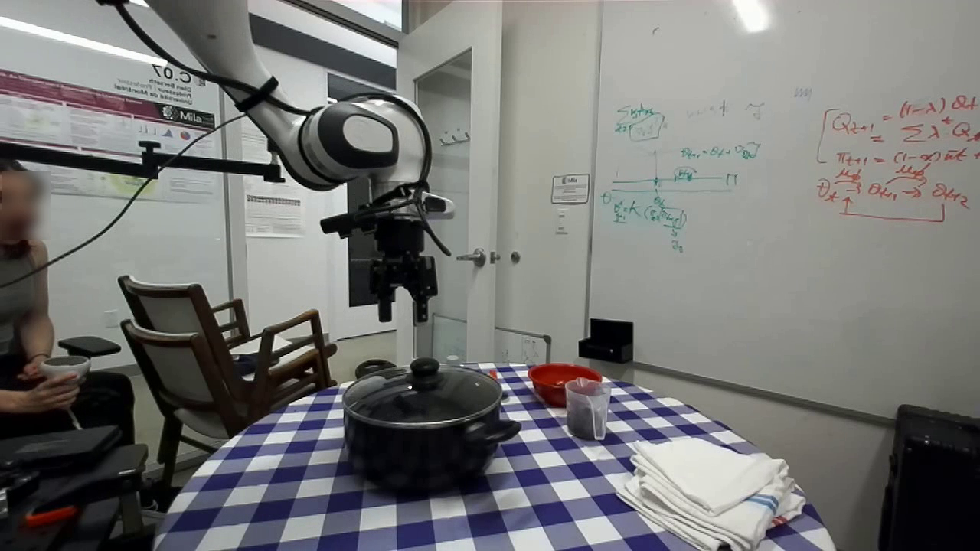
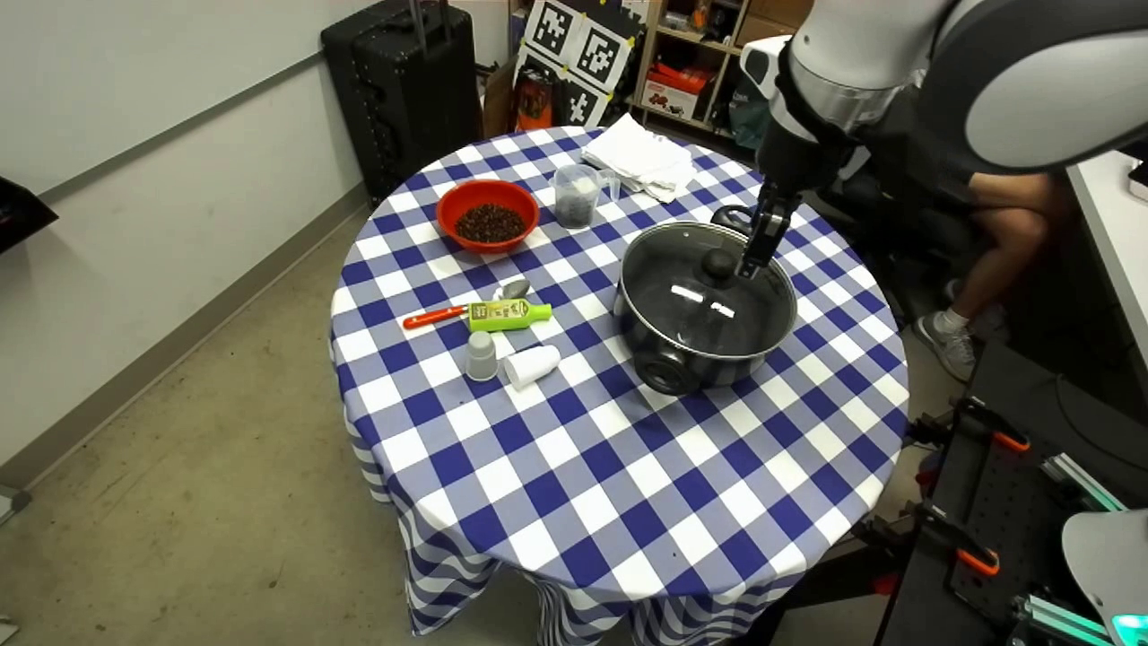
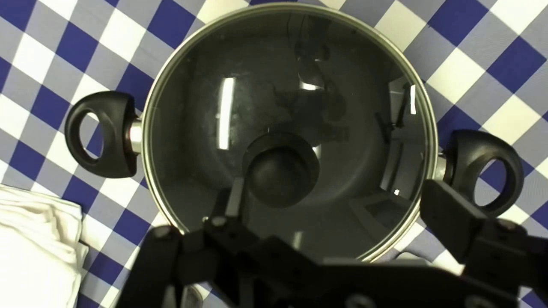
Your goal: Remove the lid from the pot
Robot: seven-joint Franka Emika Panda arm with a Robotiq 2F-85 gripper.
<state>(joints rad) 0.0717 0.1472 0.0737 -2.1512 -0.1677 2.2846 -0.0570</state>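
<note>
Round table (image 2: 628, 467), blue-and-white checked cloth (image 2: 448, 552) hanging over the edge. Directly on it: black two-handled pot (image 1: 417, 457); red bowl (image 2: 484, 192) with a clear measuring jug (image 2: 574, 190) just beside it; folded white towels (image 2: 639, 157) stacked by the edge, near the jug. Small stuff: green bottle (image 2: 502, 316) lying flat, orange handle (image 2: 433, 318) at its base end, grey spoon head (image 2: 516, 289) alongside; can't tell if that's one utensil. Near the bottle: translucent cup (image 2: 482, 359) standing, white cup (image 2: 534, 365) just beside it, on its side.
</note>
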